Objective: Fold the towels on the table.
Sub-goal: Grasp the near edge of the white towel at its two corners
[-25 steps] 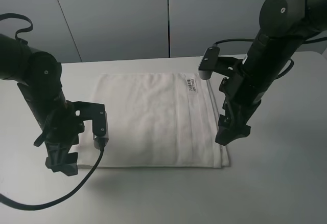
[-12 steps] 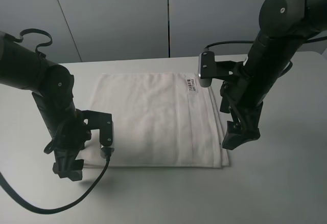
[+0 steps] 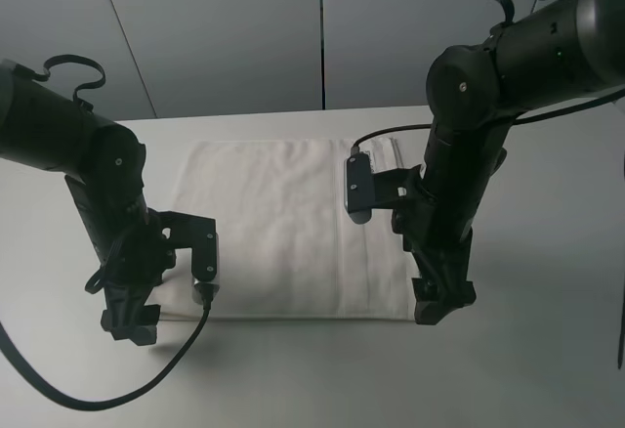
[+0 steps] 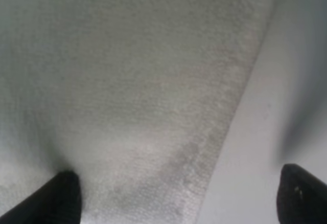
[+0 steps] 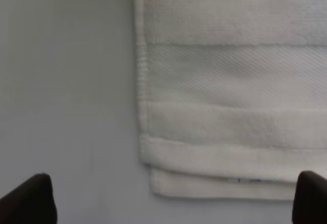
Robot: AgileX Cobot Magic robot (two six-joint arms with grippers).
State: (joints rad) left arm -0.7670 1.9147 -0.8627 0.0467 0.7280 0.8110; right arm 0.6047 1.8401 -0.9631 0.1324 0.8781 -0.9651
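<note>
Left wrist, right wrist: you see jaws apart over towel [image 4: 127, 81] corners; right gripper [image 3: 441, 306] has come forward; left gripper [image 3: 127, 322] stays.

Observed: left arm [image 3: 93, 169] bent at the elbow, forearm pointing steeply down. The left gripper [image 3: 127, 319] sits low, jaws spread wide, with fingertips [image 4: 64, 198] at opposite edges of the wrist view. The right arm [image 3: 498, 66] is likewise angled down — right gripper [image 3: 441, 303] low, jaws parted wide.
</note>
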